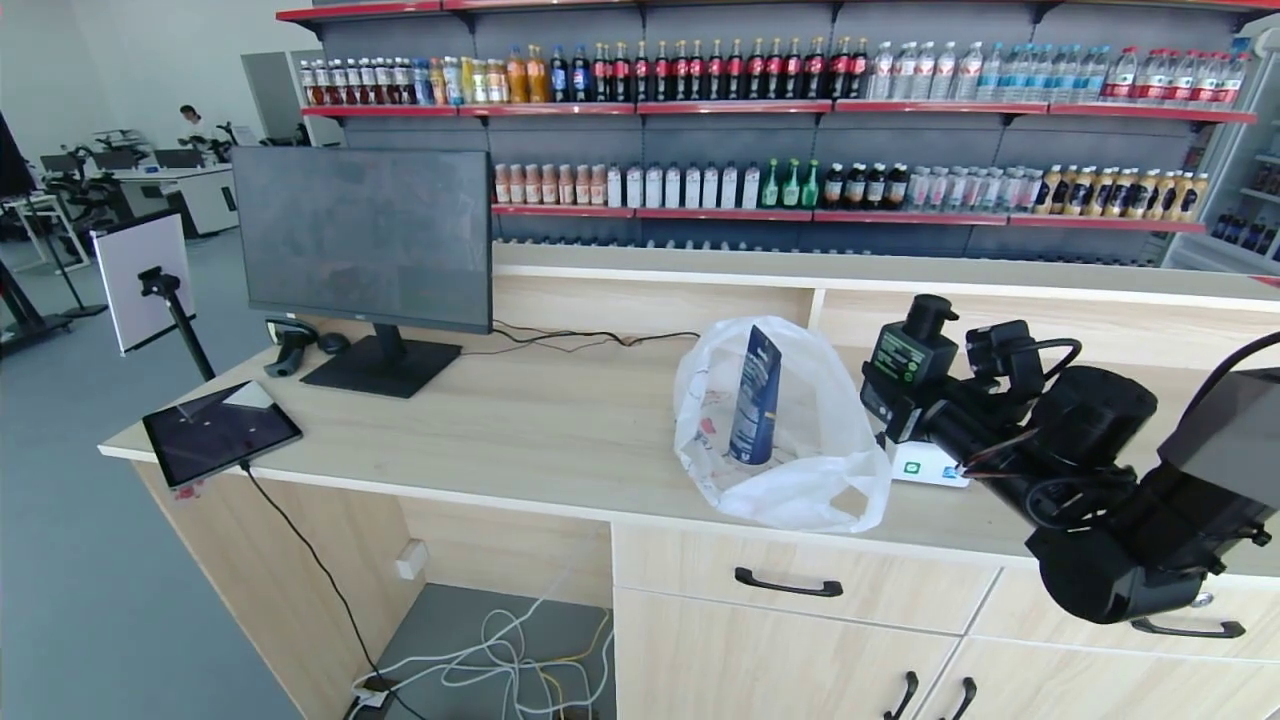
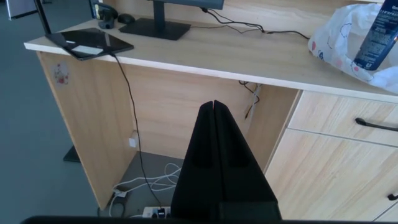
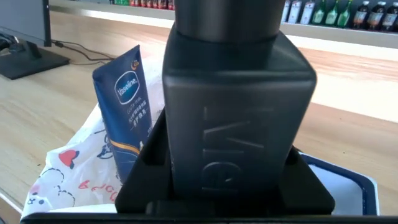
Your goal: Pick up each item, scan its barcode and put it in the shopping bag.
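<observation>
The right fingers (image 3: pixel 148 163) clamp a dark pump bottle (image 1: pixel 905 362) whose base they hide; the left fingers (image 2: pixel 202 146) sit pressed together.

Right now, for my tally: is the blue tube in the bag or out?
In. The tube stands nearly upright inside the bag, whose white plastic wraps around its lower half.
</observation>
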Controlling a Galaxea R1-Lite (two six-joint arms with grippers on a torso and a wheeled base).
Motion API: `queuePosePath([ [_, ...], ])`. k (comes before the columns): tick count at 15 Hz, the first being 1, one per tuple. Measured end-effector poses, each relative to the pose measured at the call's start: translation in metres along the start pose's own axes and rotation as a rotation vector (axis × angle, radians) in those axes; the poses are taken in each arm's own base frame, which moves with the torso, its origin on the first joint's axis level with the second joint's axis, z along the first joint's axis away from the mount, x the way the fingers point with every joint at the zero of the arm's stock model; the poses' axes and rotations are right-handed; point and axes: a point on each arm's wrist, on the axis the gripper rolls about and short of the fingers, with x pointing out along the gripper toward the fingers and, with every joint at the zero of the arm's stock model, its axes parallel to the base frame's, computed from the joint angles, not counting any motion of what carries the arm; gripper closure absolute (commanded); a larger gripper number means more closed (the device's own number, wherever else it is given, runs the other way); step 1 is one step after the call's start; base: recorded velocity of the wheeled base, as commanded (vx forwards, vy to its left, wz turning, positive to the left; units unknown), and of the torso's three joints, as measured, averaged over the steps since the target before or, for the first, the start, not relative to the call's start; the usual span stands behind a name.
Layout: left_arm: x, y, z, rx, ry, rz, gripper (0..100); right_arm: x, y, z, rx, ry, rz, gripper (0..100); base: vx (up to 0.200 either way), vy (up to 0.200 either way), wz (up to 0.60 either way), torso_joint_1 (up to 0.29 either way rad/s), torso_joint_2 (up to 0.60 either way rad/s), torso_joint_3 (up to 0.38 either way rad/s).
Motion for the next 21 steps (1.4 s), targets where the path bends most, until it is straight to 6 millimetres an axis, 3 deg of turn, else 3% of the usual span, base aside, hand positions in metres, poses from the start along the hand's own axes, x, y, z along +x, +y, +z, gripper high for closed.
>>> queuePosePath([
  [3, 0.000, 0.000, 0.000, 0.001, -0.001, 0.000, 100, 0.016, -0.004, -0.010, 0.006, -0.015, -0.008, 100, 0.000, 0.000, 0.00, 0.000, 0.00, 0.000],
  [14, 0.000, 0.000, 0.001, 0.008, -0.006, 0.000, 100, 0.043, 0.002, -0.053, 0.044, 0.015, 0.016, 100, 0.000, 0.000, 0.00, 0.000, 0.00, 0.000],
  [21, 0.000, 0.000, 0.000, 0.006, -0.003, -0.001, 100, 0.068, 0.005, -0.068, 0.059, -0.034, -0.027, 100, 0.000, 0.000, 0.00, 0.000, 0.00, 0.000],
])
